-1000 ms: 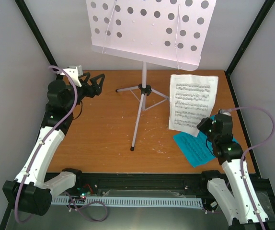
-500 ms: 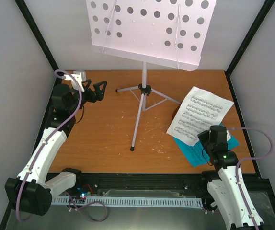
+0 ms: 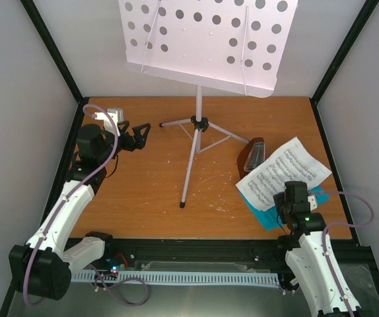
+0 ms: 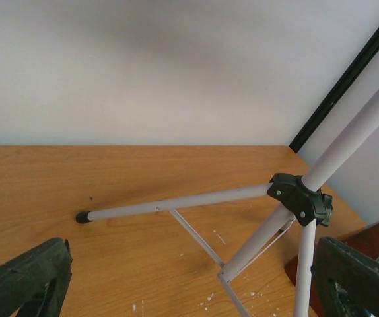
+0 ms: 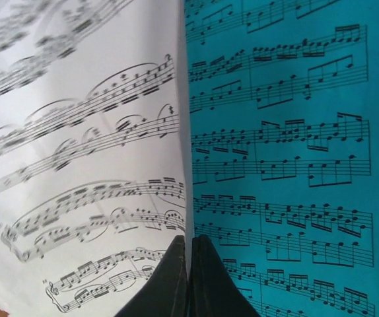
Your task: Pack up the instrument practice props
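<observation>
White sheet music point(image 3: 288, 173) over teal booklet point(image 3: 266, 215), metronome point(image 3: 249, 158) beside, right of music stand point(image 3: 206, 43)

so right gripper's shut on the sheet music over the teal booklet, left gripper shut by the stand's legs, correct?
No: the left gripper is open, jaws wide apart in the left wrist view, by the music stand legs. The right gripper is shut on the sheet music over the teal booklet.
</observation>
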